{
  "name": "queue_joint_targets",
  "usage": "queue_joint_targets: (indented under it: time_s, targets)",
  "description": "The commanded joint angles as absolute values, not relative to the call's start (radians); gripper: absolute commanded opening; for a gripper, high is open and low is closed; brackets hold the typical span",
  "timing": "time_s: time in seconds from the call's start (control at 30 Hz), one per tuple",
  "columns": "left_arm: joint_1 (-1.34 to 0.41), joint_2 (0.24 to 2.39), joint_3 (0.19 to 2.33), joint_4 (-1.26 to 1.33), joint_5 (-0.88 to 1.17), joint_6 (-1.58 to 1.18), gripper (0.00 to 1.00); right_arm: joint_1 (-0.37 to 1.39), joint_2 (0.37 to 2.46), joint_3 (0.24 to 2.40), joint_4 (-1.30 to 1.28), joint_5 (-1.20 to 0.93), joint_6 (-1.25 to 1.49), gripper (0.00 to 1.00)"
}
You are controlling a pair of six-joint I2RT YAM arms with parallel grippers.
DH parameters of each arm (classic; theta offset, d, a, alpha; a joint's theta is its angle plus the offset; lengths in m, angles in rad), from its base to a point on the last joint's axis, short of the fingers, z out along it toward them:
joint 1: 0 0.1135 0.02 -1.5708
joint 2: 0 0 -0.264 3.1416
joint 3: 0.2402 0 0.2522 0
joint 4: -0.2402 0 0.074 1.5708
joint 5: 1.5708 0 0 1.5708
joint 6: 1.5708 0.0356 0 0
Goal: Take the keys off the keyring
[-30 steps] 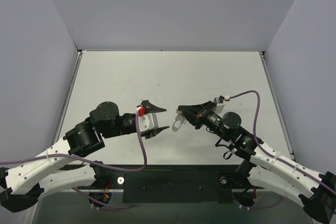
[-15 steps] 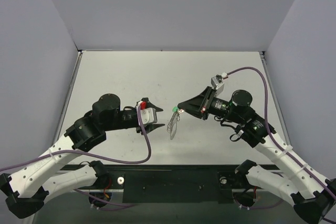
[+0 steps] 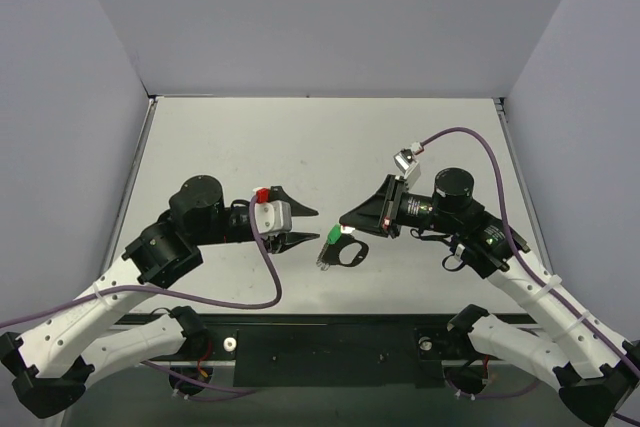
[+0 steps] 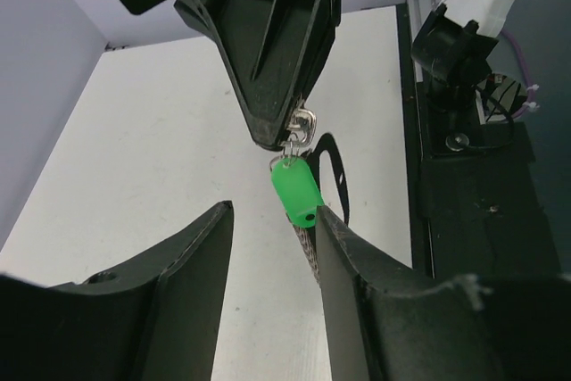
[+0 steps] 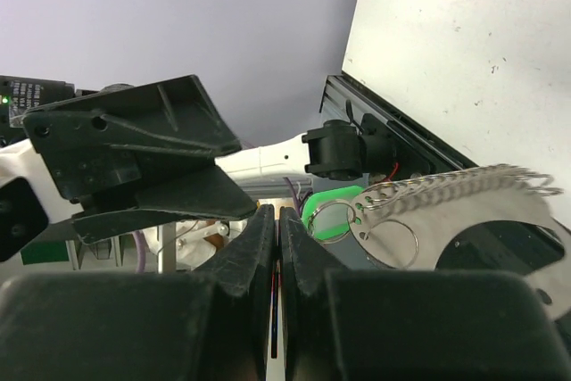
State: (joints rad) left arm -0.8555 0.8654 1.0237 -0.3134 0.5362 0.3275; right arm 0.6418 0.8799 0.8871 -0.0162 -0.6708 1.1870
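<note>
My right gripper (image 3: 345,222) is shut on the top link of the keyring bunch (image 4: 303,122) and holds it above the table. Below the link hang a green tag (image 4: 297,194) and a silvery linked chain (image 4: 309,252). In the right wrist view (image 5: 278,213) the thin round ring (image 5: 331,220), the green tag (image 5: 332,200), a flat silvery plate with holes (image 5: 473,234) and the chain (image 5: 455,186) hang beside the shut fingers. I cannot pick out any key. My left gripper (image 3: 297,226) is open; in its wrist view (image 4: 272,220) the tag hangs just beyond its right finger (image 4: 357,283).
The bunch's flat plate looks dark against the pale table (image 3: 350,253). The table's black front edge with the arm bases (image 3: 330,347) runs just below both grippers. Grey walls stand at the left, right and back.
The right arm has lifted and swung, and the bunch now hangs with the green tag showing. The left gripper has stayed near the hanging bunch.
</note>
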Motion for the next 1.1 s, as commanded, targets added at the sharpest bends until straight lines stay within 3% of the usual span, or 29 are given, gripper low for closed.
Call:
queue_joint_targets:
  time_s: [0.0, 0.73, 1.07]
  targets:
    - [-0.853, 0.879, 1.051, -0.187, 0.618, 0.247, 0.49, 0.638, 0.871, 0.945, 0.006, -0.695, 1.166, 0.0]
    - [-0.925, 0.973, 1.037, -0.097, 0.583, 0.164, 0.38, 0.64, 0.853, 0.973, 0.044, -0.686, 1.206, 0.0]
    - [-0.943, 0.983, 1.04, -0.086, 0.571, 0.15, 0.28, 0.641, 0.847, 0.969, 0.057, -0.684, 1.216, 0.0]
